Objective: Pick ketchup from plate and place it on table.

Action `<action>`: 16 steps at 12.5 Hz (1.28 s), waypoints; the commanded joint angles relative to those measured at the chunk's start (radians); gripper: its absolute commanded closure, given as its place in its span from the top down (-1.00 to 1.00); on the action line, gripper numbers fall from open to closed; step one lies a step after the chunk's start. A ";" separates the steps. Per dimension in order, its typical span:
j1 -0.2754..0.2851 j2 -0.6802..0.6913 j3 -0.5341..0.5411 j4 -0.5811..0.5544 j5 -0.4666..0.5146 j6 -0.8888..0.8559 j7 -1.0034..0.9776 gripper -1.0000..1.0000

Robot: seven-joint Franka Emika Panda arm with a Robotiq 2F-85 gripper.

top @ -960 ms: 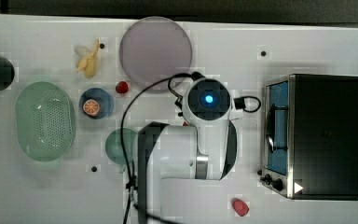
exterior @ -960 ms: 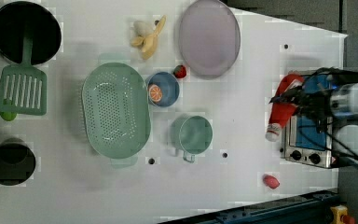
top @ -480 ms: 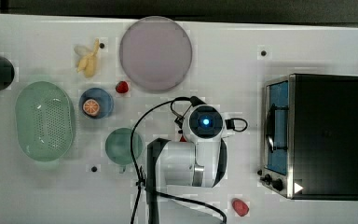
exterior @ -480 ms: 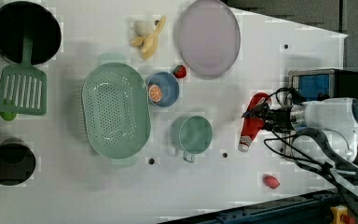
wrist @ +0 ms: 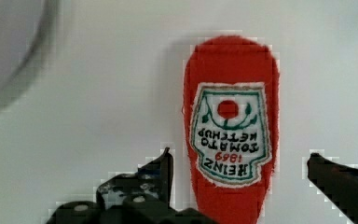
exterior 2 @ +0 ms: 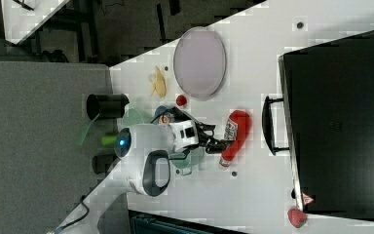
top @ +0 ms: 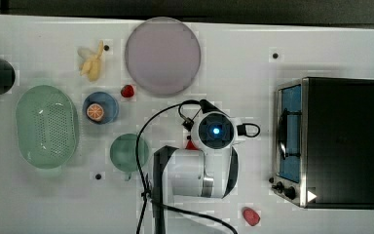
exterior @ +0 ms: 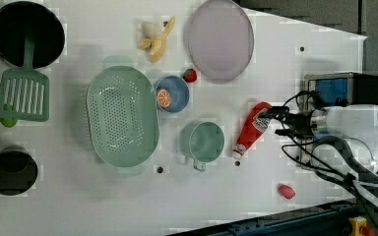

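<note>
1. The slim red ketchup bottle with a white label is lying on the broad white desk, centre-right in the left view, well apart from the pale lilac round plate.
2. The tool is standing wide open above it, gripping nothing.
3. The placing step looks finished; next calls for lifting clear.

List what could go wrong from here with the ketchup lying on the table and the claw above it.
1. The ketchup lies on the table below the open claw fingers; moving lower at a slant might catch it and drag it.
2. In the left view its whitish end lies near the green cup; a nudge may roll it against the cup.
3. The toaster oven stands near the arm, so a wide swing might clip it.
</note>
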 commanded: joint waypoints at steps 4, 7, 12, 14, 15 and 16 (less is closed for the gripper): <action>0.012 -0.224 0.014 0.234 0.015 -0.331 0.098 1.00; 0.013 -0.256 0.015 0.428 0.017 -0.548 0.152 1.00; 0.012 -0.253 0.012 0.684 0.017 -0.910 0.152 1.00; 0.013 -0.253 0.012 0.713 0.017 -0.966 0.152 1.00; 0.013 -0.253 0.012 0.713 0.017 -0.962 0.152 1.00; 0.013 -0.252 0.012 0.710 0.017 -0.961 0.152 1.00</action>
